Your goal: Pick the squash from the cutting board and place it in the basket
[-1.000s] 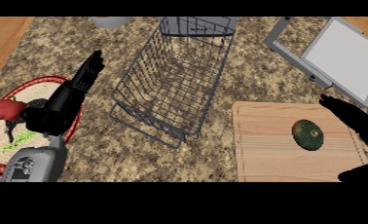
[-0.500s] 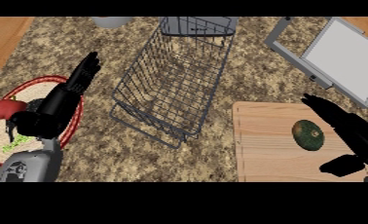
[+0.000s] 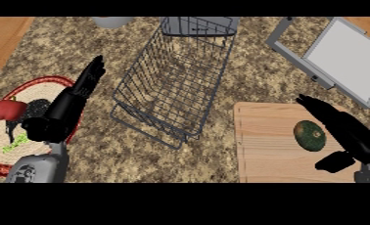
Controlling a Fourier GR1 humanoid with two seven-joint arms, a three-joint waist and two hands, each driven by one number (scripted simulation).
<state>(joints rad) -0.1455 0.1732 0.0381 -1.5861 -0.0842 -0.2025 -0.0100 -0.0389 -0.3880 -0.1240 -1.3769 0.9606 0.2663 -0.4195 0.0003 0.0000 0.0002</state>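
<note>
The right hand [image 3: 339,133], fingers and thumb spread, brackets the squash [image 3: 311,135] lying on the cutting board [image 3: 264,146], ready to close. The left hand [image 3: 69,104] rests open, left of the basket [image 3: 177,79].

Red-rimmed plate [image 3: 45,83]; perhaps a tablet [image 3: 339,55]

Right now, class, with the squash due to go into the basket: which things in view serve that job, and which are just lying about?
For the job:
squash
cutting board
basket
right robot hand, open beside the squash

Lying about:
red-rimmed plate
grey tray
grey pot
left robot hand, resting open
</note>
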